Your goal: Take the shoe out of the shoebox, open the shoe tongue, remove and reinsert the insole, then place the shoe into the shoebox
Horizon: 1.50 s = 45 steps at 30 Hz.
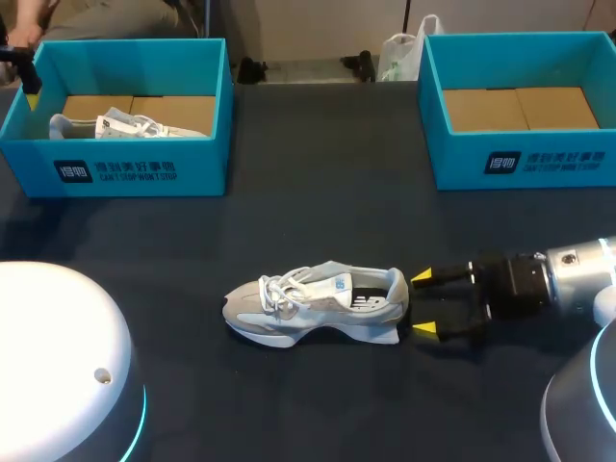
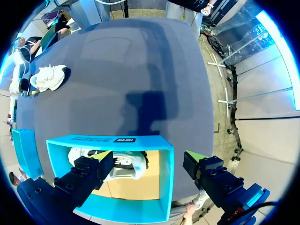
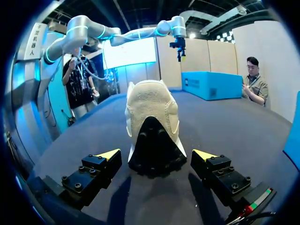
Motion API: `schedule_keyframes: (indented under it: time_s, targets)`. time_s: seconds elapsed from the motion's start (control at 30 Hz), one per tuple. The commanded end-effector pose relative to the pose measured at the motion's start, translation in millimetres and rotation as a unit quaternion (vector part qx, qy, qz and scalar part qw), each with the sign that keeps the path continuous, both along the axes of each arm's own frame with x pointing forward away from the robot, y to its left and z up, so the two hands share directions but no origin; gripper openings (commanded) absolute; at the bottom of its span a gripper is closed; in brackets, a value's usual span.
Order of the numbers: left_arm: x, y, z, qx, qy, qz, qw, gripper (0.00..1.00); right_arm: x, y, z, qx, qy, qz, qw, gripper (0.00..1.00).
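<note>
Table: dark surface [image 1: 318,207], with the shoe [image 1: 318,303] stood upright at its middle.
Right gripper [image 1: 423,303]: spread wide just behind the heel, not touching it.
Left gripper [image 2: 149,157]: spread wide above the left shoebox [image 2: 93,140], where a second shoe [image 2: 126,166] is seen.

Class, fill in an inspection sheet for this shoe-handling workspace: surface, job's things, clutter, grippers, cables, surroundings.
Surface: dark table, flat.
Job's things: grey-and-white laced sneaker standing on its sole mid-table, heel toward the right gripper; teal cardboard shoebox at far left, holding a second white shoe; matching teal shoebox at far right, only its brown floor showing.
Clutter: nothing seen.
Grippers: right gripper open, yellow tips either side of the sneaker's heel, apart from it; left gripper open, above the left shoebox.
Cables: a black one at each gripper.
Surroundings: nothing seen reaching over the table.
</note>
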<state>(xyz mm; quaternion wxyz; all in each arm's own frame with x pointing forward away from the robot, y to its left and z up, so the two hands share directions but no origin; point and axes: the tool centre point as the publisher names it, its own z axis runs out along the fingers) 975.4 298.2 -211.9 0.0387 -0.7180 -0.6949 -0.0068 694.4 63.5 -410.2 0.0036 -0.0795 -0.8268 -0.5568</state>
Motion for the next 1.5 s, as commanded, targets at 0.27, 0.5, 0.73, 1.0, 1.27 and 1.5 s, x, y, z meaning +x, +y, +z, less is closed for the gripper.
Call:
schedule_keyframes:
  time_s: [0.27, 0.5, 0.73, 1.0, 1.27, 1.5]
  targets:
    - [-1.0, 0, 0, 0.001, -0.001, 0.000, 1.000, 1.00, 3.1, 9, -1, -0.002, -0.003, 0.004, 1.000, 1.00]
    - [-1.0, 0, 0, 0.001, -0.001, 0.000, 1.000, 1.00, 7.0, 15, -2, 0.001, -0.005, 0.009, 1.000, 1.00]
    - [-1.0, 0, 0, 0.001, -0.001, 0.000, 1.000, 1.00, 0.9, 18, -2, 0.002, -0.009, 0.009, 1.000, 1.00]
    - [-1.0, 0, 0, 0.001, -0.001, 0.000, 1.000, 1.00, 0.7, 27, -3, 0.002, -0.009, 0.009, 1.000, 1.00]
    - [-1.0, 0, 0, 0.001, -0.001, 0.000, 1.000, 1.00, 2.0, 31, -3, 0.001, -0.006, 0.010, 1.000, 1.00]
    - [-1.0, 0, 0, 0.001, -0.001, 0.000, 1.000, 1.00, 5.0, 35, -4, 0.001, -0.005, 0.011, 1.000, 1.00]
